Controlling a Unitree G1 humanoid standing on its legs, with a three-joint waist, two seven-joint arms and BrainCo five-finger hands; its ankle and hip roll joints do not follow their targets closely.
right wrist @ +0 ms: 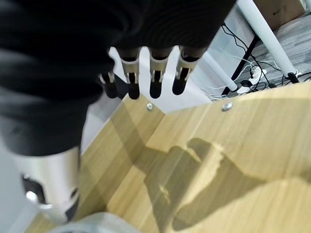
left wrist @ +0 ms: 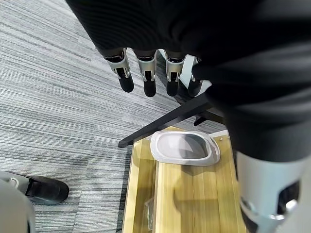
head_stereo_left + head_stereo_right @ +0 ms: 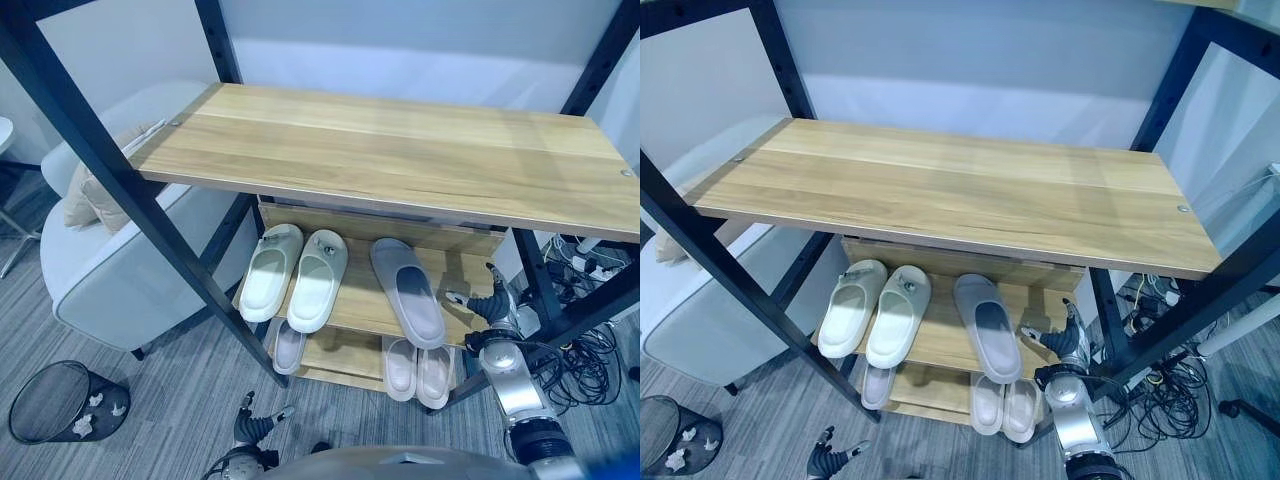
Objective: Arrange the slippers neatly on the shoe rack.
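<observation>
I see a shoe rack (image 3: 400, 150) with a wide wooden top board and 2 lower shelves inside black posts. On the middle shelf (image 3: 465, 275) lie 3 slippers: a cream pair (image 3: 295, 275) side by side at the left, toes toward the back, and 1 grey slipper (image 3: 408, 290) to their right, turned slightly askew, with a gap between it and the pair. On the bottom shelf (image 3: 340, 355) I make out a pale slipper (image 3: 289, 346) under the cream pair and 2 more pale slippers (image 3: 418, 370) side by side further right, mostly hidden by the shelf above.

My right hand (image 3: 490, 305) sits at the right front corner of the middle shelf, just beside the grey slipper's heel end but not touching it. In the right wrist view its fingers (image 1: 154, 77) hang straight and spread over bare shelf wood, holding nothing; a grey slipper edge (image 1: 92, 224) shows near the thumb (image 1: 48, 187).

My left hand (image 3: 255, 425) is low, over the carpet (image 3: 150, 360) in front of the rack's left post, well apart from every slipper. In the left wrist view its fingers (image 2: 148, 75) are straight and apart, empty, with the bottom-shelf slipper (image 2: 184, 148) past them.

An armchair (image 3: 110, 260) stands left of the rack, a black mesh bin (image 3: 55, 400) in front of it.
</observation>
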